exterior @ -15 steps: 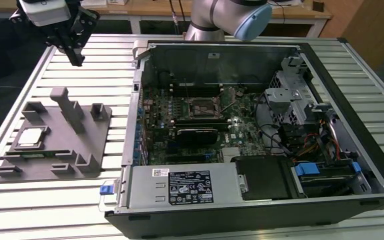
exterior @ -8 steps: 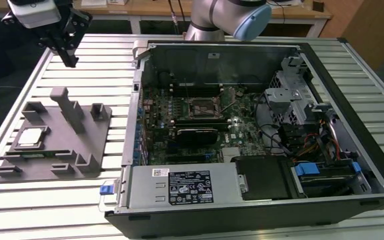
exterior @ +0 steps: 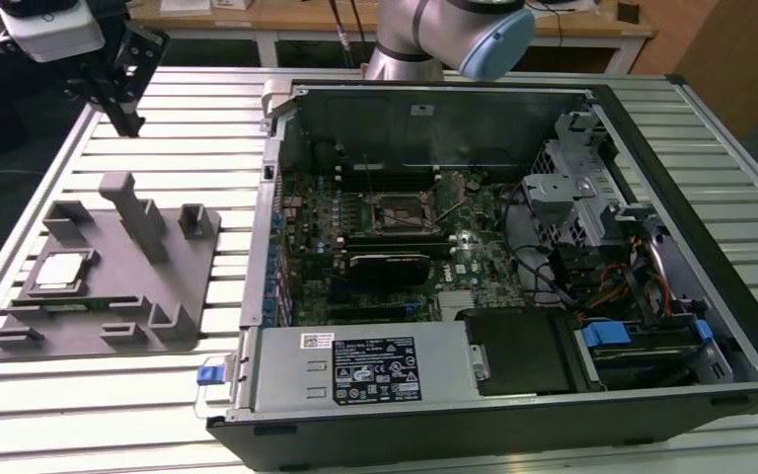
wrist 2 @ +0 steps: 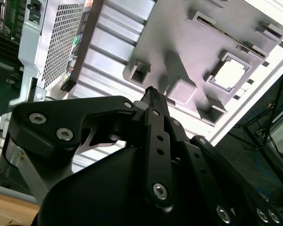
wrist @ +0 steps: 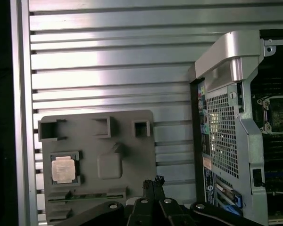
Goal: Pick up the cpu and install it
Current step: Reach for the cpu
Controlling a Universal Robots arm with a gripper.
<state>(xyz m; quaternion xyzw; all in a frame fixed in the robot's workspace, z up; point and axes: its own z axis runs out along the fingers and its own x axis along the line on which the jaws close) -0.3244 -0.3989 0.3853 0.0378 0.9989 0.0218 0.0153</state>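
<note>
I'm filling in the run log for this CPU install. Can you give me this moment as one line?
gripper: shut, empty, over table | cpu: lying in grey holder, not grasped | computer case: open, beside holder

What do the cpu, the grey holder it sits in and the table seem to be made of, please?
The cpu: a silvery metal top with a dull sheen, on a thin pale rim. The grey holder: probably moulded or printed plastic, since it is matte, uniformly grey and shows no glints. The table: likely aluminium slats, ribbed and brightly reflective.
</note>
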